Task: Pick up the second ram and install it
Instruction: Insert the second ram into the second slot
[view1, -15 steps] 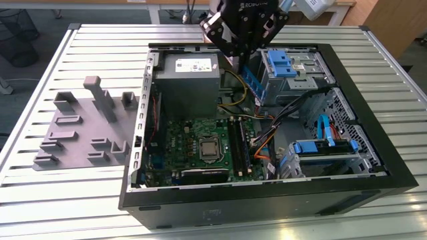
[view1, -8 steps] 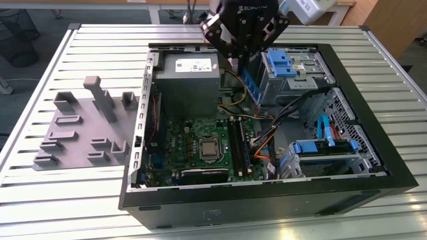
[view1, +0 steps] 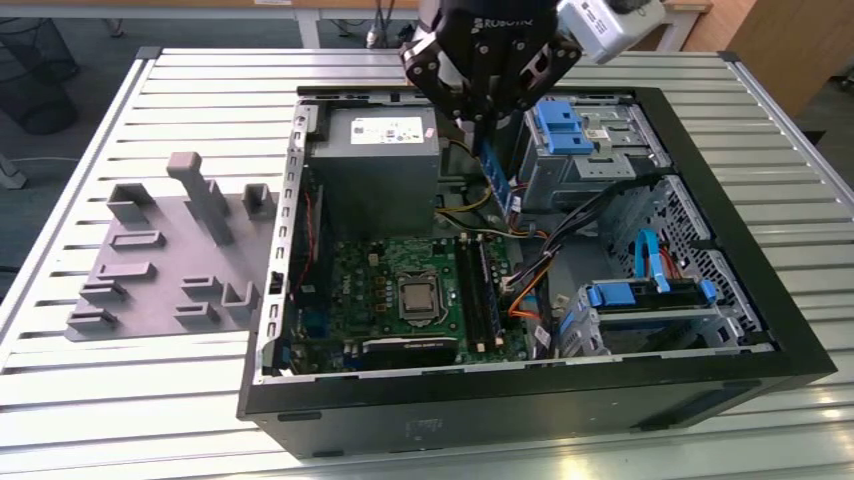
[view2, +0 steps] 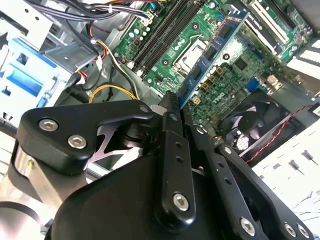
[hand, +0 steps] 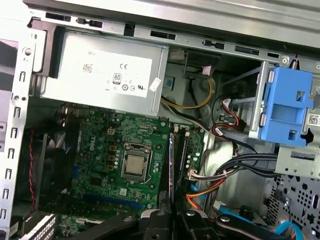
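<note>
While hanging over the far middle of the open computer case (view1: 747, 370), grips the second ram (view1: 498, 175) edge-on between its fingers, clenched on the upper end of that blue stick in the exterior view. Holds the gripper (view1: 491, 118) above the gap between the grey power supply (view1: 376, 160) and the blue drive bracket (view1: 561, 128), well short of the memory slots (view1: 478, 285) on the green motherboard (view1: 380, 290), which lie nearer. Shows, in the second wrist view, the stick (view2: 212, 52) reaching out past the fingertips (view2: 171, 102) over the board, clear of it (not seated, by the look of it). Sits apart from the grey tray (view1: 160, 280) on the slatted table (view1: 120, 390), off to the exterior view's left. Risks, as a judgement: catching the yellow and black cables (view1: 467, 205) just below the stick, or meeting a slot skewed, since a thin board pinched at one end could pivot in the grip and jam or bend when pressed down. Could also foul the case's far wall if carried low.
</note>
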